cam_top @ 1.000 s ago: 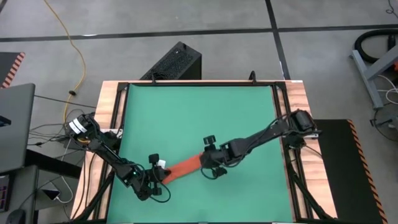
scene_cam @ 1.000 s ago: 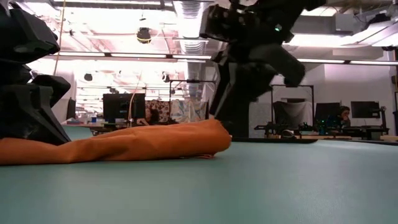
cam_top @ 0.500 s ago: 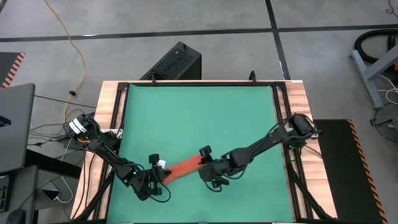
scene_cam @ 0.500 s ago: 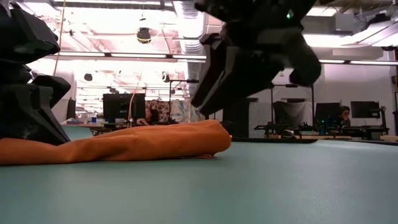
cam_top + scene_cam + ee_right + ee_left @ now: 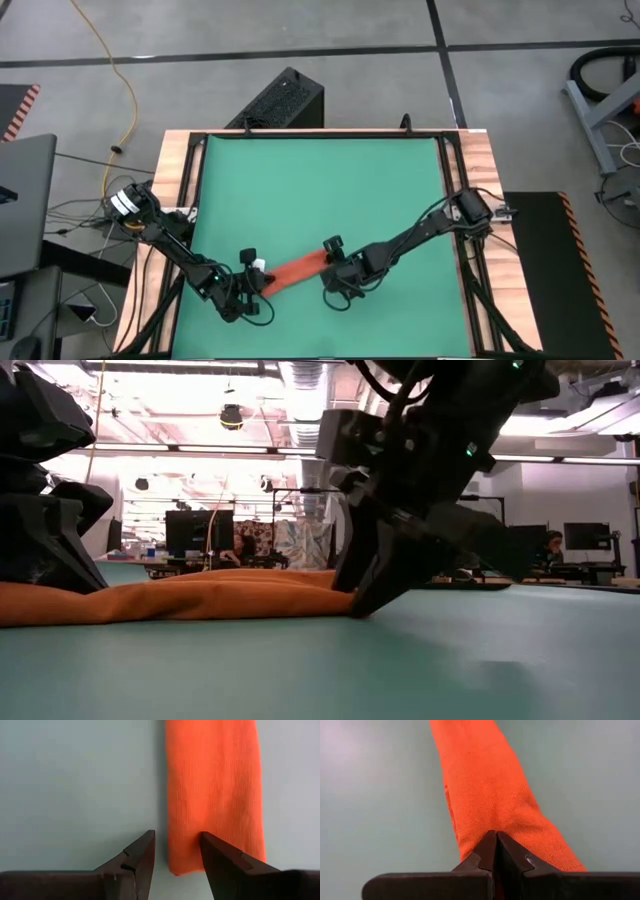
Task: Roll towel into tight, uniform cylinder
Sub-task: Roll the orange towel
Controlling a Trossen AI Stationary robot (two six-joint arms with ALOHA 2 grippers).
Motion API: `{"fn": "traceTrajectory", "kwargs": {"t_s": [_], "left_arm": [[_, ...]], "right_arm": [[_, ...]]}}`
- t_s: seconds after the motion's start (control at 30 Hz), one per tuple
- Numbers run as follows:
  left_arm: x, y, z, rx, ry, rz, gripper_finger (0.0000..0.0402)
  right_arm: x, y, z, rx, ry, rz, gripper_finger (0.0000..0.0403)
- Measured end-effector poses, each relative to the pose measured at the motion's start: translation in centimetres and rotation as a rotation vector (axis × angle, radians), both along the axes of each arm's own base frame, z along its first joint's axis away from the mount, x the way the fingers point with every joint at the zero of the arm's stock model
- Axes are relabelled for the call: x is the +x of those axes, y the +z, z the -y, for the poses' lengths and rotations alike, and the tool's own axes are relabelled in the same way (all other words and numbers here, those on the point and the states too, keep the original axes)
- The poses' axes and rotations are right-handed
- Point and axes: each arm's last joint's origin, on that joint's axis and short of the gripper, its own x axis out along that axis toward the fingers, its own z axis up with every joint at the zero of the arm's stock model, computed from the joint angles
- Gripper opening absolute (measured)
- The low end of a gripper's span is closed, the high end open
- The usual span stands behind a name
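The towel's (image 5: 200, 596) far end is hidden behind the right claw (image 5: 375, 595) in the low view; its other end is covered by the left claw (image 5: 250, 287) from above.

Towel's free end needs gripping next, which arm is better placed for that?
Right, probably. The right end effector is open at the free end of the towel, one finger over its edge. The left end effector is shut on the towel's other end, so it looks occupied.

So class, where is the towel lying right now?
High view: the towel lies on the green mat's near half, between the left gripper and right gripper.
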Motion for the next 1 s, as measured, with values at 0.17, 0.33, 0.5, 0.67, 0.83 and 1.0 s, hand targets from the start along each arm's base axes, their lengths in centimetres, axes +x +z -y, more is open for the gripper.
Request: {"fn": "traceTrajectory", "kwargs": {"t_s": [0.17,0.33,0.5,0.67,0.83,1.0], "left_arm": [[0.0,0.0,0.0,0.0,-0.001,-0.001,0.0],[0.0,0.0,-0.1,0.003,-0.002,-0.003,0.0],[0.1,0.0,-0.1,0.005,-0.004,-0.004,0.0],[0.1,0.0,-0.1,0.005,-0.004,-0.004,0.0],[0.1,0.0,-0.1,0.004,-0.004,-0.004,0.0],[0.1,0.0,-0.1,0.003,-0.003,-0.003,0.0]], "right_arm": [[0.0,0.2,0.2,-0.02,-0.025,0.011,0.0181],[-0.1,1.1,0.5,-0.122,-0.021,0.042,0.0181],[0.1,0.5,0.5,-0.098,0.003,0.023,0.0181],[0.3,0.6,0.9,-0.123,-0.023,0.048,0.0174],[0.3,0.7,1.1,-0.198,-0.077,0.074,0.0097],[0.5,1.1,1.3,-0.266,-0.123,0.107,0.0016]]}}
